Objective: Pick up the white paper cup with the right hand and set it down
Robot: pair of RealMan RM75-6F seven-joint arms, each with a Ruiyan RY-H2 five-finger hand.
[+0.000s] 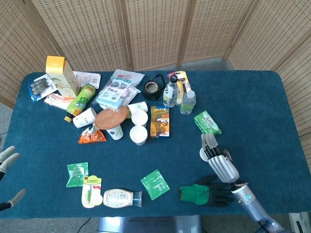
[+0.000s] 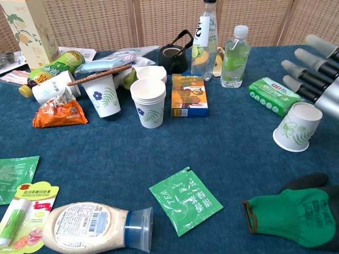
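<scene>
The white paper cup (image 2: 296, 127), printed with green leaves, sits on the blue bench (image 1: 272, 107) toward its right side, between the green packet (image 2: 271, 95) behind it and the green-and-black work glove (image 2: 294, 214) in front; in the chest view it stands upside down on its rim, its mouth turned down toward the bench and its base raised toward the right robot hand (image 2: 318, 71); it should handle as a very light, thin-walled thing, easily crushed by a hard squeeze and easily knocked over or sent rolling by a glancing touch; the safest hold is judged to be around the side wall near the middle, thumb opposite fingers with gentle pressure, since the rolled rim is the stiffest part but awkward to reach with the cup upside down; the right robot hand has its fingers extended and spread apart, the cup's base just at its underside, and the pictures do not settle whether the thumb is pressing the cup or merely beside it, so a grasp cannot be claimed; the left robot hand (image 1: 8, 156) shows only at the far left edge of the head view, fingers apart, holding nothing.
</scene>
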